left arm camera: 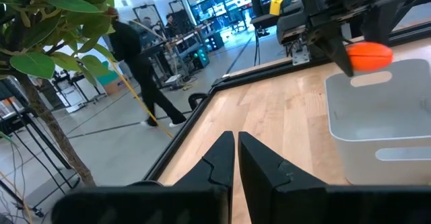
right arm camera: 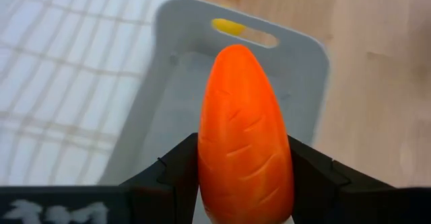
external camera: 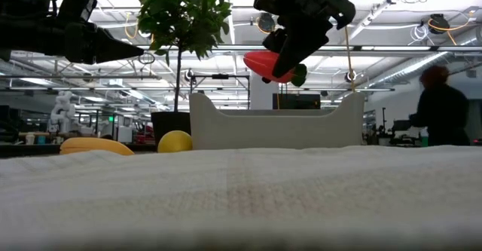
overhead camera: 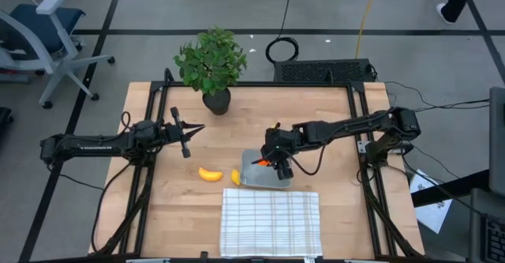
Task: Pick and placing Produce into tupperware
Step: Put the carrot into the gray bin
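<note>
Right gripper [overhead camera: 272, 159] pinches the carrot [right arm camera: 244, 136] and holds it in the air above the tupperware [overhead camera: 264, 172], which sits mid-table, touching the checked cloth's [overhead camera: 271, 222] far edge. Banana [overhead camera: 209, 174] and lemon [overhead camera: 235, 176] lie on the wood just beside the container — toward the table's left edge. Left gripper [overhead camera: 192, 129] hovers near the potted plant [overhead camera: 211, 64], fingers pressed together — empty.

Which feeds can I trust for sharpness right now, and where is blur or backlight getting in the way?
High view: even light, sharp all over. Low view: the checked cloth fills the foreground out of focus; bright ceiling lights behind leave the right gripper nearly a silhouette over the tupperware. Right wrist view: the carrot is crisp, the background softer. Left wrist view: the plant leaves are blurred.
</note>
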Robot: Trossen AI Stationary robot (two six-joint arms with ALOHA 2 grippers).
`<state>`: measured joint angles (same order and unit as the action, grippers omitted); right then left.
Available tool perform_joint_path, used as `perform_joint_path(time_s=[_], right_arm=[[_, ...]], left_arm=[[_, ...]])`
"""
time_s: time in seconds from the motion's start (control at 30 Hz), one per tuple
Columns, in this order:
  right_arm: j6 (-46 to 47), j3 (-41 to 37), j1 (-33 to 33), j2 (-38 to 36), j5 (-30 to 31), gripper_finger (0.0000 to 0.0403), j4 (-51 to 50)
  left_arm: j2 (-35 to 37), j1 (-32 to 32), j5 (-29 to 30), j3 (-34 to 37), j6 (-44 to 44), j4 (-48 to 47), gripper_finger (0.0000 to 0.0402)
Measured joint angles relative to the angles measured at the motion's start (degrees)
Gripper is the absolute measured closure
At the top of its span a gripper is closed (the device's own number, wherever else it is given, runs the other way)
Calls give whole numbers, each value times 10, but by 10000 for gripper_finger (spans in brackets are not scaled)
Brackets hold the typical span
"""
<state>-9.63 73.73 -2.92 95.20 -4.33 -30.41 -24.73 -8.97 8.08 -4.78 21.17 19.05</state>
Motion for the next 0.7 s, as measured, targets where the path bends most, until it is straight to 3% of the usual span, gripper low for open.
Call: perform_joint_path(time_s=[0.7], right_arm=[[60,0,-48,42,28,238,19]], left_arm=[[0,0,-1,0,-19,2,376]])
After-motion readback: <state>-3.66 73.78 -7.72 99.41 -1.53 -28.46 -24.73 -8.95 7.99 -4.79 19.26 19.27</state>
